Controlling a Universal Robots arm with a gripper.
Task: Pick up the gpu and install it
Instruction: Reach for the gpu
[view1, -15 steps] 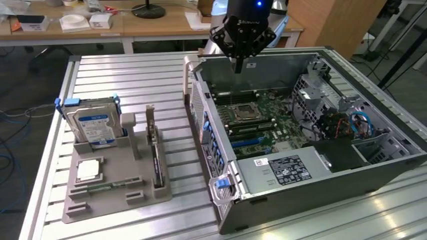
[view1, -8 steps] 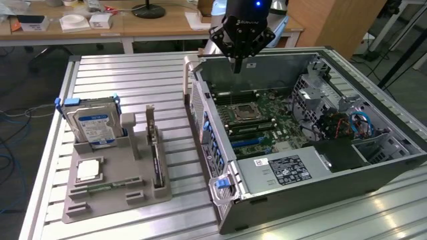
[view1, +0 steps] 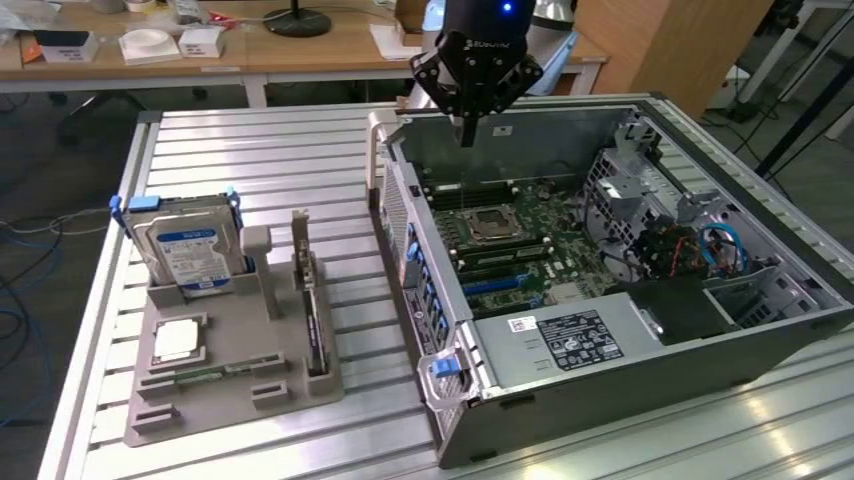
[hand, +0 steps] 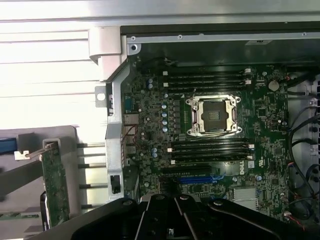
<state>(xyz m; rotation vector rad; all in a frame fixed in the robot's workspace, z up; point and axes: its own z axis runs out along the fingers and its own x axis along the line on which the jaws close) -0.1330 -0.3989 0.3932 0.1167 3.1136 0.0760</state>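
Gripper (view1: 466, 135) hovers over computer case (view1: 747, 350), jaws closed, empty; gpu (view1: 315, 320) stands on edge in holder (view1: 214, 400), so a skewed pinch could jam it.

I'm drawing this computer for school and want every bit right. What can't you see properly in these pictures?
- Graphics card: in the exterior view it stands edge-on in the grey holder, so its face is hidden.
- Circuit board: in the wrist view the black gripper covers part of it.
- Hard drive: in the exterior view the writing on its label is too small to read.
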